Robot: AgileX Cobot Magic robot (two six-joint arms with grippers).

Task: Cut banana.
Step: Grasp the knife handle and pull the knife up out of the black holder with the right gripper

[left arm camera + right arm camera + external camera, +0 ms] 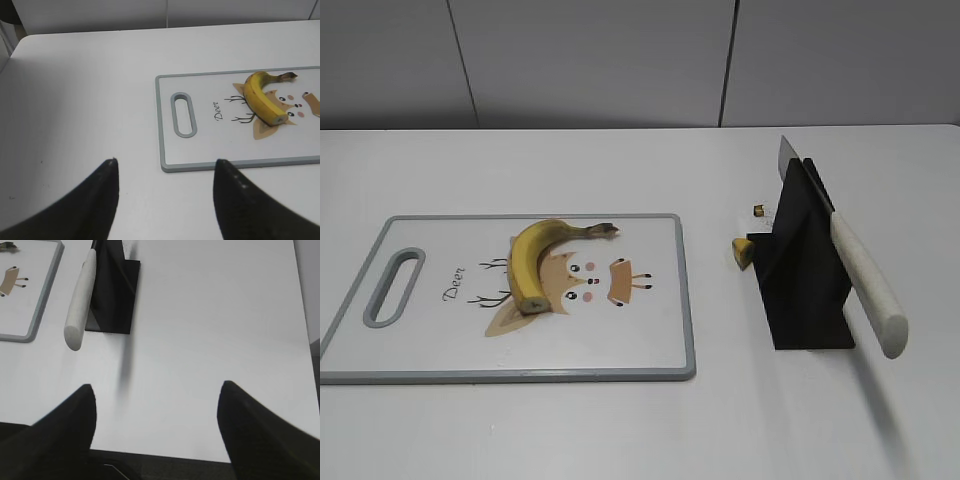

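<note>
Banana (535, 258) lies loose on the deer-print cutting board (650, 340), arched over the cartoon face, its dark stem tip pointing toward the board's right edge and its flat cut end toward me. Nothing pins it, so I judge it could roll or skid under a blade that lands off its crest. The board sits on the white bench (520, 430) with no visible stop; a hard press near one edge may shift it.

To its right, the knife (855, 275) rests slanted in a black stand (805, 290), pale handle jutting out and down. I expect a poor grab there could tip the stand or drag it along. A small yellow banana scrap (741, 252) and a brownish crumb (758, 210) lie just beside the stand.

My left claw (165, 195) hangs open over bare bench, well apart from the board's handle slot. My right claw (155, 425) is also spread wide and empty, high over the bench and well short of the knife handle.
</note>
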